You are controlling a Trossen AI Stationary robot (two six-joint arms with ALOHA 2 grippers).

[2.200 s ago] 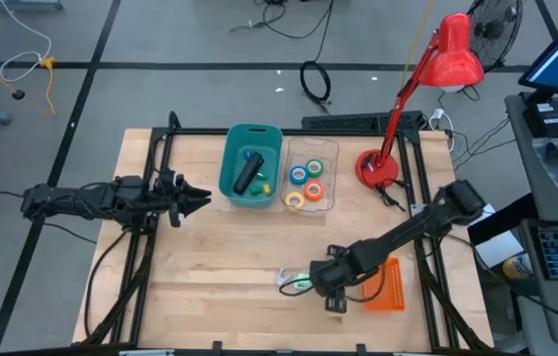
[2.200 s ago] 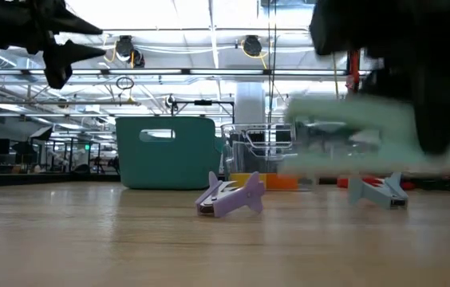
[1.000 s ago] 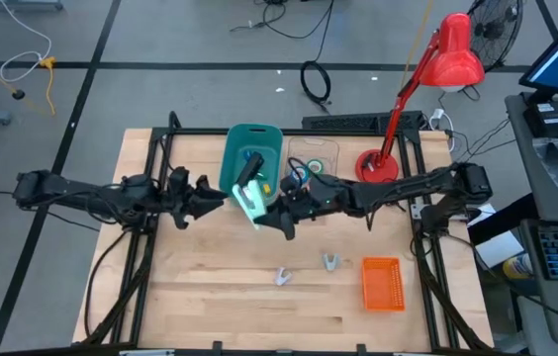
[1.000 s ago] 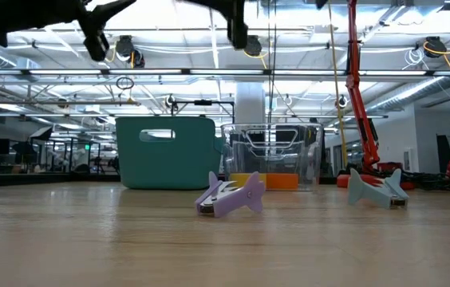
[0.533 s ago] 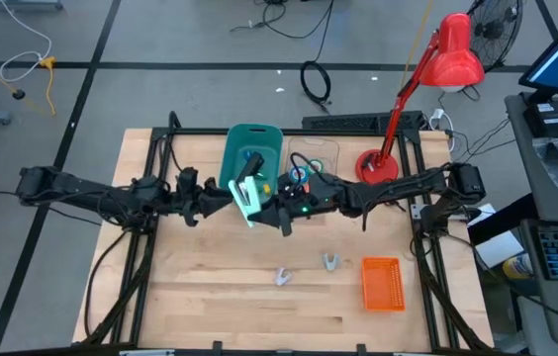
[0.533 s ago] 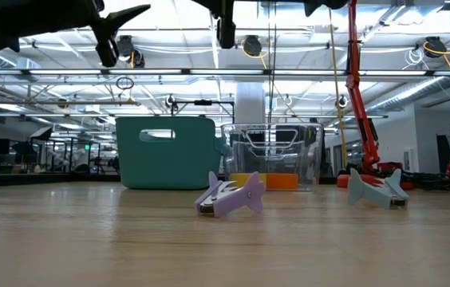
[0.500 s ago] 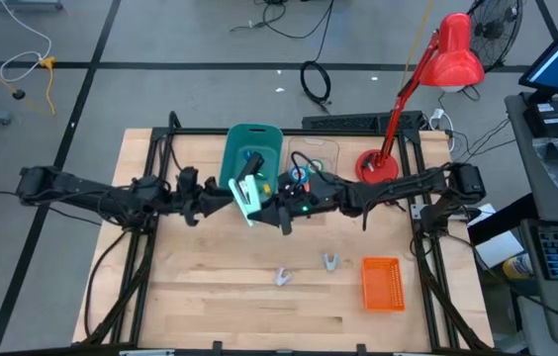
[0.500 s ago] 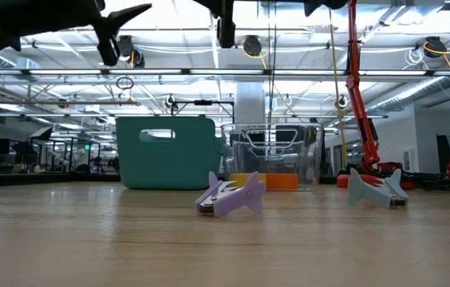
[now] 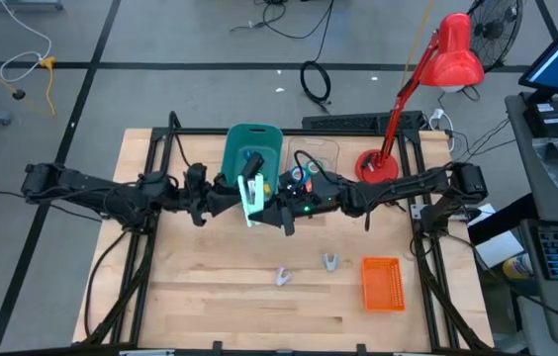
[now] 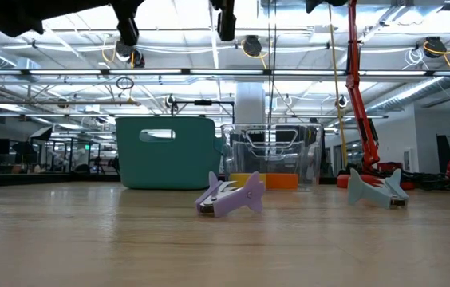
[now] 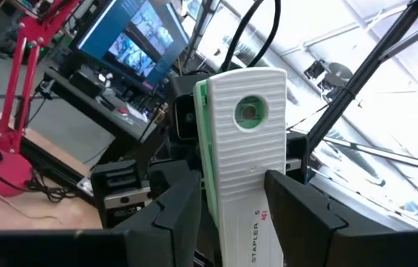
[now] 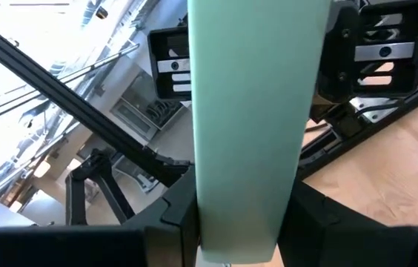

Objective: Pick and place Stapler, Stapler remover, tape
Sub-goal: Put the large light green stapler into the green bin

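Above the teal bin [image 9: 248, 150], the right gripper pinches the pale-green-and-white plastic stapler [image 9: 252, 198]; the left gripper [image 9: 232, 197] hasn't closed on it yet. I'd confirm left's hold before right lets go.

The high view looks straight down on the whole worktop [image 9: 210, 297]. The low view sits at worktop height, facing level across it into the room. Each wrist view looks closely past its own fingers at the white-and-green stapler [image 11: 242, 163], which the high view shares.

White-green stapler [image 11: 240, 178], held between right gripper's fingers: "STAPLER" printed near lower end, small red mark beside it unreadable.
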